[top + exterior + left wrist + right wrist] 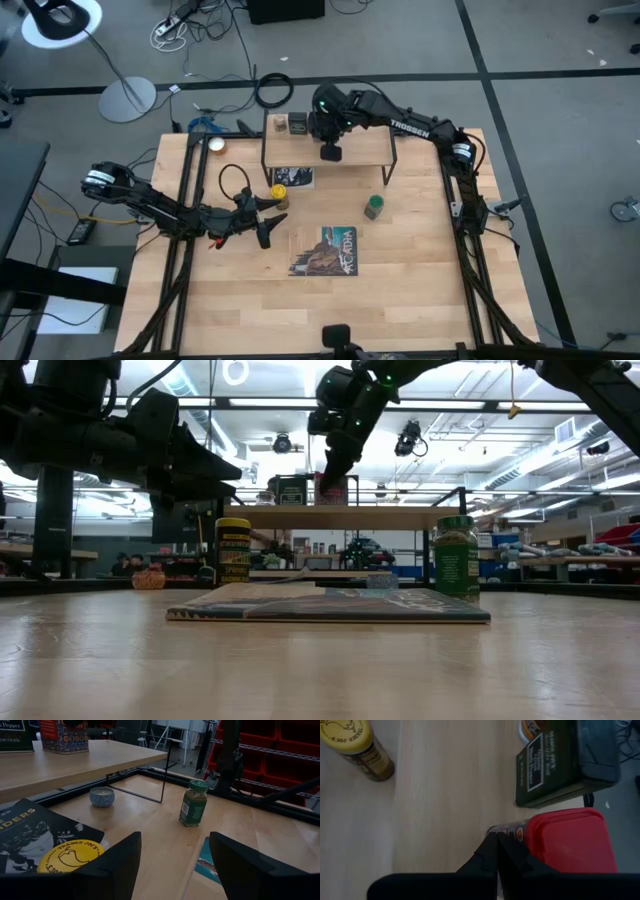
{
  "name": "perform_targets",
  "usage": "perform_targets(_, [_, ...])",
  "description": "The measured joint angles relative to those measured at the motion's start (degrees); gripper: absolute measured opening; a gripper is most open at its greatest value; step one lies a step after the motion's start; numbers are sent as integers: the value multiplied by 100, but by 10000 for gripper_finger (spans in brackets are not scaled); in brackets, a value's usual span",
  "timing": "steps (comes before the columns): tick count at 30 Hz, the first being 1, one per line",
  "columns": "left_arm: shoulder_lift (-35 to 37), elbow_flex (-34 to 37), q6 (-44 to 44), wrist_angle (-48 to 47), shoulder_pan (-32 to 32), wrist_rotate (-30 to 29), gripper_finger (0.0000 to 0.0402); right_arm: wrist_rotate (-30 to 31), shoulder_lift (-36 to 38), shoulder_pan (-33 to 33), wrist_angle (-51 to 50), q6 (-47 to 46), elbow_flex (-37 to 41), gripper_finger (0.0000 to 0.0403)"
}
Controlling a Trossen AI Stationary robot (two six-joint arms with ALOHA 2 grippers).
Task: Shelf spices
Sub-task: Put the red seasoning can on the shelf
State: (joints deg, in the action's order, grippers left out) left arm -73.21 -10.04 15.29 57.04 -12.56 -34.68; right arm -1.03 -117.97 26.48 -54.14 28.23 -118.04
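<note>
The shelf (pixel 345 152) stands at the table's far middle. On it are the tiny clear jar (pixel 278 123), the black tin (pixel 297 123) and the red tin (pixel 570 840), all upright on their bases. My right gripper (pixel 496 840) is shut and points down beside the red tin. The yellow-capped jar (pixel 279 193) stands on the table in front of the shelf's left end. The green-capped jar (pixel 374 207) stands near the shelf's right leg. My left gripper (pixel 272 220) hovers open, just on the near side of the yellow-capped jar (pixel 70 857). My right gripper comes from above, pointing down, with its shut fingertips (pixel 490 845) right against the red tin's patterned side wall (pixel 512 831), just below the lid. Whether they press on it I cannot tell. The tin stands upright on the shelf board.
A picture-covered book (pixel 325 250) lies flat at the table's middle, and another printed sheet (pixel 293 178) lies under the shelf. A small round candle bowl (pixel 216 146) sits left of the shelf. The shelf's thin black legs (pixel 163 780) stand near the green-capped jar (pixel 193 803).
</note>
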Motion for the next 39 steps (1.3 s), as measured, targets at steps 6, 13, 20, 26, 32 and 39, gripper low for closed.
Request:
perform_targets(6, [0, 0, 0, -8, 1, 0, 239, -22, 0, 67, 208, 4, -2, 0])
perform_targets(13, [0, 0, 0, -25, 1, 0, 239, -83, 0, 122, 234, 6, -2, 0])
perform_targets(20, [0, 0, 0, -42, 2, 0, 239, -278, 0, 180, 346, 48, -2, 0])
perform_targets(26, [0, 0, 0, -41, 0, 0, 239, -358, 0, 240, 464, 46, -2, 0])
perform_targets(32, [0, 0, 0, -42, 0, 0, 239, -366, 0, 288, 515, 48, -2, 0])
perform_targets(39, [2, 0, 0, -58, 1, 0, 239, -431, 0, 299, 569, 47, -2, 0])
